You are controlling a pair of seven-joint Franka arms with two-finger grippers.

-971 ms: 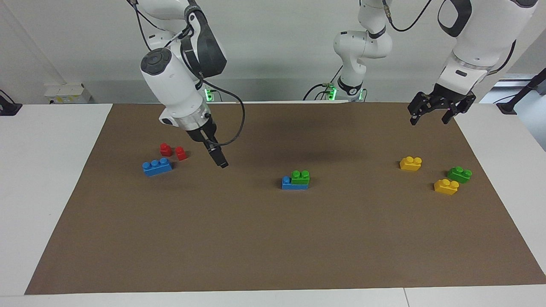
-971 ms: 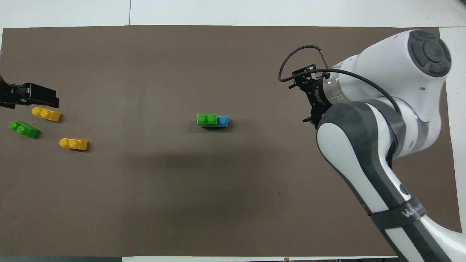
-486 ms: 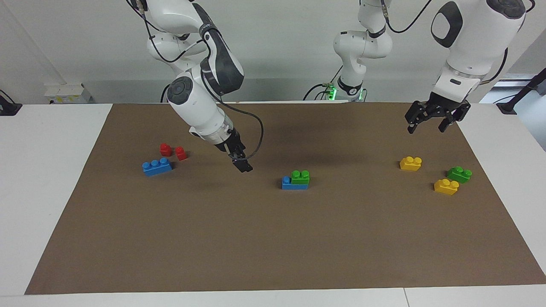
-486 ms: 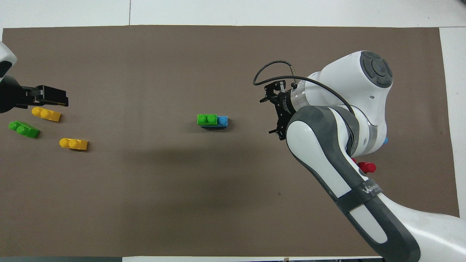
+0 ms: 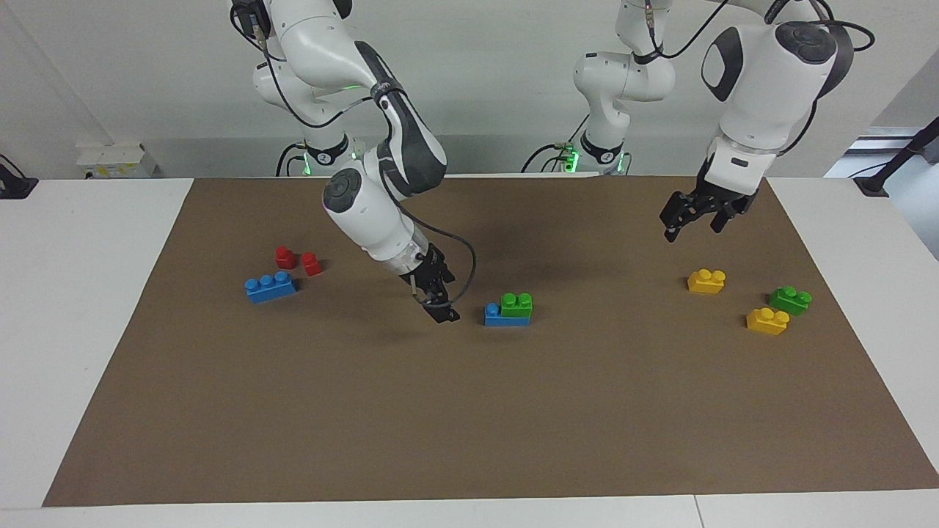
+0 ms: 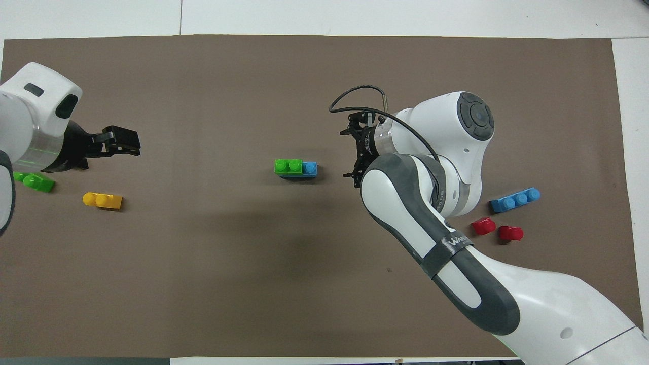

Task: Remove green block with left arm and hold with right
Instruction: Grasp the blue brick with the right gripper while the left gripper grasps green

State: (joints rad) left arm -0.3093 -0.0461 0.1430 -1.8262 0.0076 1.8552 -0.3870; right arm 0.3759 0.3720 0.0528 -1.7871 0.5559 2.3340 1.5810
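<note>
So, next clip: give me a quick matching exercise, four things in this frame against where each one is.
1. green block
2. right gripper
3. left gripper
4. red blocks

A. beside the lone blue brick
B. low, beside the stacked pair
C. on a blue brick mid-mat
D. raised near a yellow brick

Pairs: 1-C, 2-B, 3-D, 4-A

block (image 5: 517, 303) on brick (image 5: 496, 316) mid-mat (image 5: 469, 425), right tool (image 5: 442, 314) beside brick
</note>
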